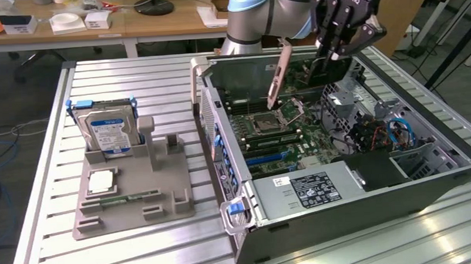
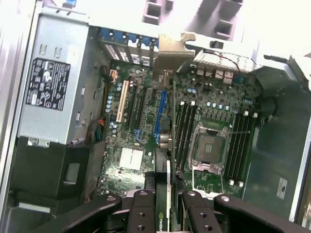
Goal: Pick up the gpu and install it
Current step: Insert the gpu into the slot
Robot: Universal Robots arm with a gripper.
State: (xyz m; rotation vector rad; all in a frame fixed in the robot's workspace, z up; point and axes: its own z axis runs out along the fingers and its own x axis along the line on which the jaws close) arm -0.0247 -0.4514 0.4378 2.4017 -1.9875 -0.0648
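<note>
Gripper (image 2: 164,213) jaws clamped on gpu (image 1: 316,73), card hanging edge-down over motherboard (image 1: 298,135); you're mid-install, not seated; next likely needs edge squared to blue slot (image 2: 158,109)

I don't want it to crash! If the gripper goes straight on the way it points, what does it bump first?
The gripper, shut on the gpu, points down into the computer case. The card leads, so its edge would probably meet the motherboard first, near the blue slot; depth is unclear.

case walls (image 1: 364,221) around exposed motherboard (image 1: 298,135)
</note>
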